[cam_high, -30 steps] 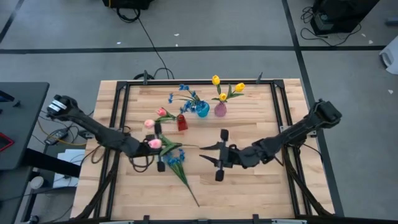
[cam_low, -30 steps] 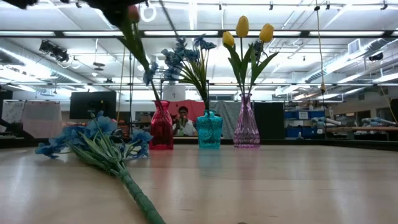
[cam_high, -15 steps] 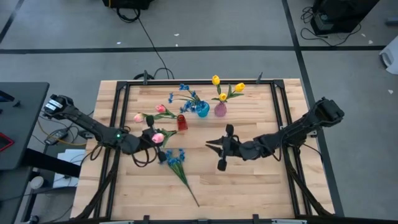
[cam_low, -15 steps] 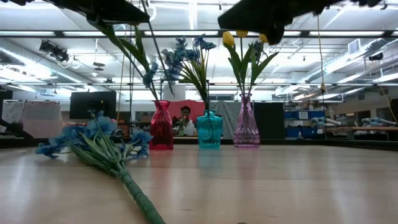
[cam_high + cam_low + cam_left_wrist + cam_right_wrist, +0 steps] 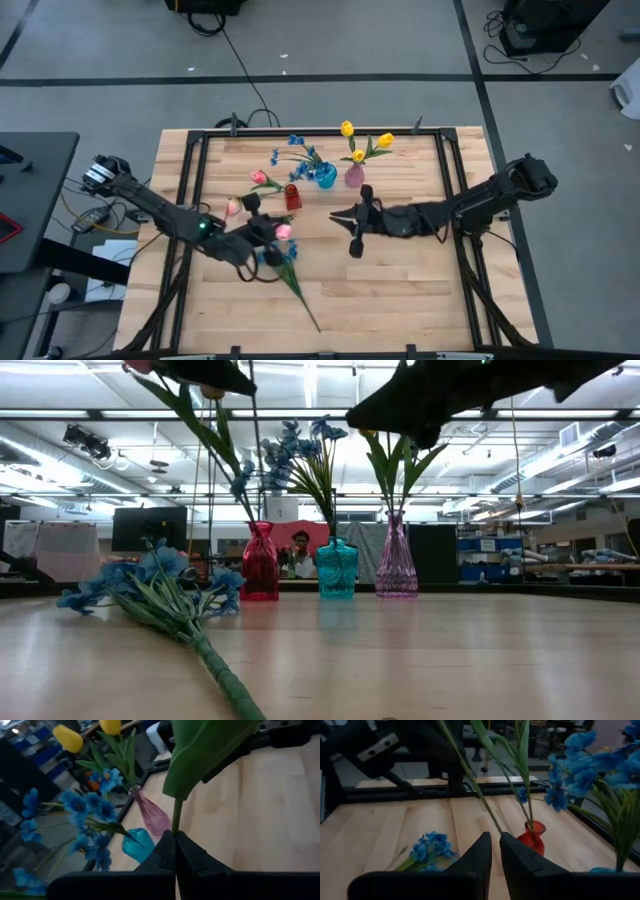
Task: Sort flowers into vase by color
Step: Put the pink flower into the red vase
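The left gripper (image 5: 262,232) is clenched on the green stem of a pink tulip (image 5: 283,231), holding it above the table near the red vase (image 5: 292,197) (which already holds two pink tulips (image 5: 259,177)). The right gripper (image 5: 352,219) hangs near the pink vase (image 5: 354,176) with its fingers nearly together, holding nothing. A blue flower bunch (image 5: 281,258) lies on the wooden table (image 5: 420,290).
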Controlling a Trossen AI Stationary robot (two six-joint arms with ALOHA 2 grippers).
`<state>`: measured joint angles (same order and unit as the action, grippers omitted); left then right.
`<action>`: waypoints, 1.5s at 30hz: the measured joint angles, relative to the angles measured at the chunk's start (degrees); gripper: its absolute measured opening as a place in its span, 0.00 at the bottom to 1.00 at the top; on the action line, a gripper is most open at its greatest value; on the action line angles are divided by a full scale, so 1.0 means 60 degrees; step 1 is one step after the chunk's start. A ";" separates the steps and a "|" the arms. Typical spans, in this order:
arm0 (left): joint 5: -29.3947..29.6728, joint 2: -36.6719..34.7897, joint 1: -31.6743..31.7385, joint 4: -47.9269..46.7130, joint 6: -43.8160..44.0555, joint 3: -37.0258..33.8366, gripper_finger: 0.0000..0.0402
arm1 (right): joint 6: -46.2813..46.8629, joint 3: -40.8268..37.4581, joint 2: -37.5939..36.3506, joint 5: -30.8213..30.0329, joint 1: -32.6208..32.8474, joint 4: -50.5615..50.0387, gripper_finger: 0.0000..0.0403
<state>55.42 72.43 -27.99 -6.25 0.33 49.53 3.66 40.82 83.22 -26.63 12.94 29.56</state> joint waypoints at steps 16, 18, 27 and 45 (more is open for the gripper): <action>0.2163 0.0520 -0.0641 0.0131 -0.0273 0.0730 0.00 | -0.1426 -0.2080 -0.2675 0.2373 -0.2447 0.1464 0.12; 0.2111 0.0520 -0.0464 0.0104 -0.0242 0.0730 0.00 | -0.1797 -0.2080 -0.2759 0.2374 -0.2549 0.1497 0.12; 0.0742 0.0520 0.0732 0.0055 0.0525 0.0730 0.00 | -0.2262 -0.2080 -0.2753 0.2910 -0.3383 0.2414 0.12; 0.0891 0.0549 0.1618 -0.0840 0.1255 0.0726 0.00 | -0.1355 -0.2080 -0.2605 0.3816 -0.4199 0.1989 0.12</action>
<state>60.76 75.72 -18.28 -11.29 7.86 53.88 -4.47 28.34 67.59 -3.73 -12.25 41.50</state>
